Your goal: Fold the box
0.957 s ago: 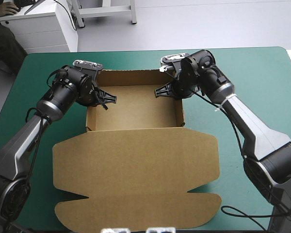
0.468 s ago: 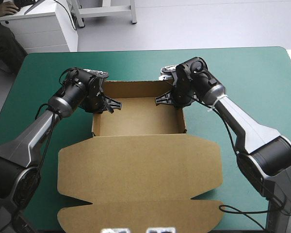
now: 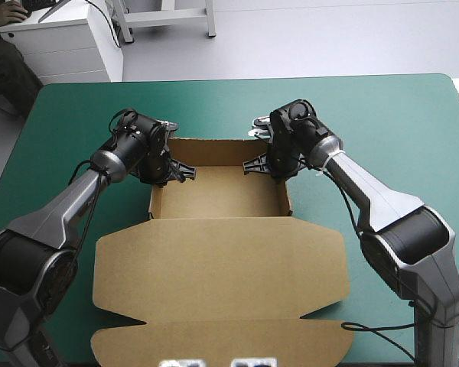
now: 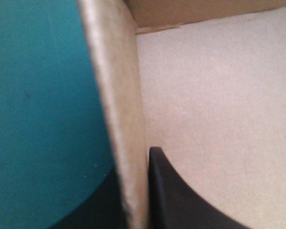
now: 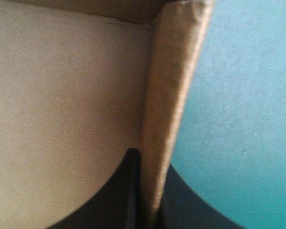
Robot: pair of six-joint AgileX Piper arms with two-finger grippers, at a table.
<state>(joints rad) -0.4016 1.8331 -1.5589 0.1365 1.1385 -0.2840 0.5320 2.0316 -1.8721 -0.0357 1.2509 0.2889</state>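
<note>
High view: box [image 3: 214, 260] open tray, lid flat robot-side.
L gripper [image 3: 183, 173]: clamped on left wall, about midway.
R gripper [image 3: 252, 164]: clamped on right wall, about midway.

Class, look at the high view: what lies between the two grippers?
Only the bare tray floor of the box, shown in the high view; the left gripper and right gripper each clamp a side wall.
</note>
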